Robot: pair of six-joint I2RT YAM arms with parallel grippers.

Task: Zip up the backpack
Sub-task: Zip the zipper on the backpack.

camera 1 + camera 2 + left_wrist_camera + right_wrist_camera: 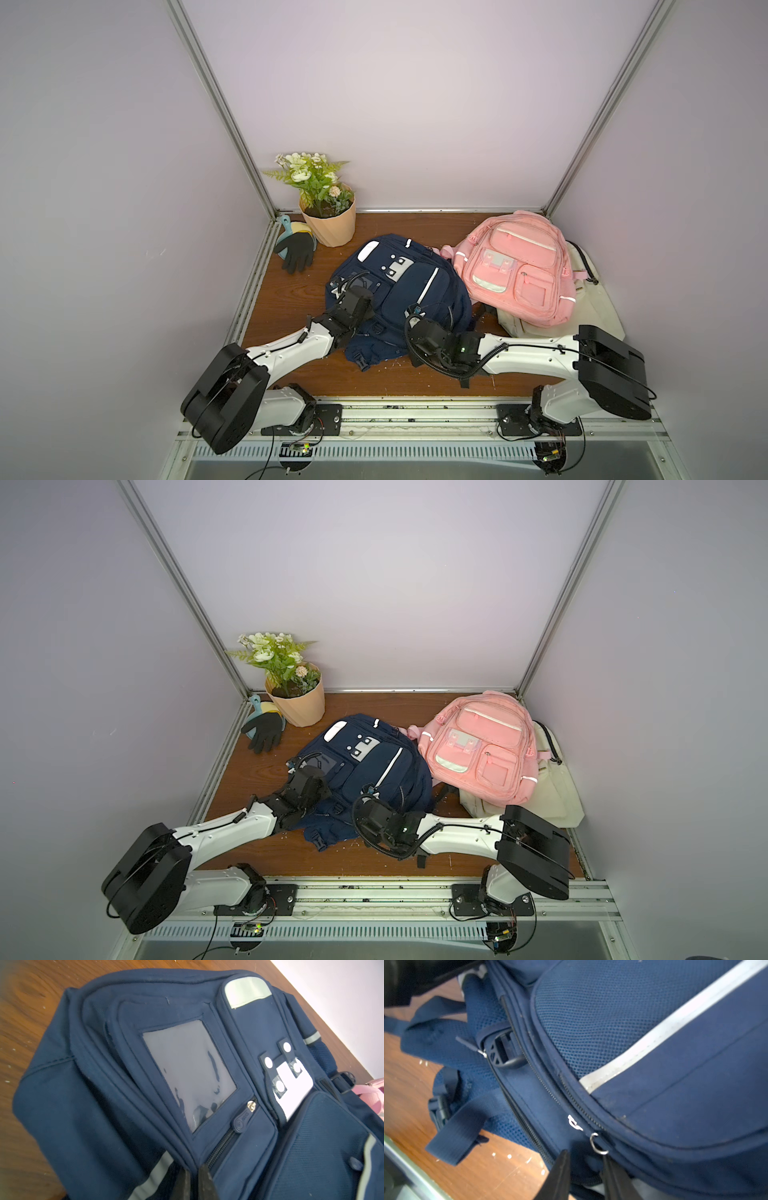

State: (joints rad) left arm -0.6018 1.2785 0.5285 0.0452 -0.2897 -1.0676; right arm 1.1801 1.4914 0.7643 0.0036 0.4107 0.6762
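The navy backpack lies flat in the middle of the wooden table. My left gripper is shut on a fold of its fabric, just below the front pocket zipper and its pull. My right gripper is at the backpack's near edge, its jaws apart. Dark navy material sits between them. A metal zipper ring is just beyond the fingertips, beside one finger. Two rows of zipper teeth run apart from each other away from the ring.
A pink backpack lies on a cream bag at the right, touching the navy one. A flower pot and a black glove are at the back left. Loose navy straps spread over the table by my right gripper.
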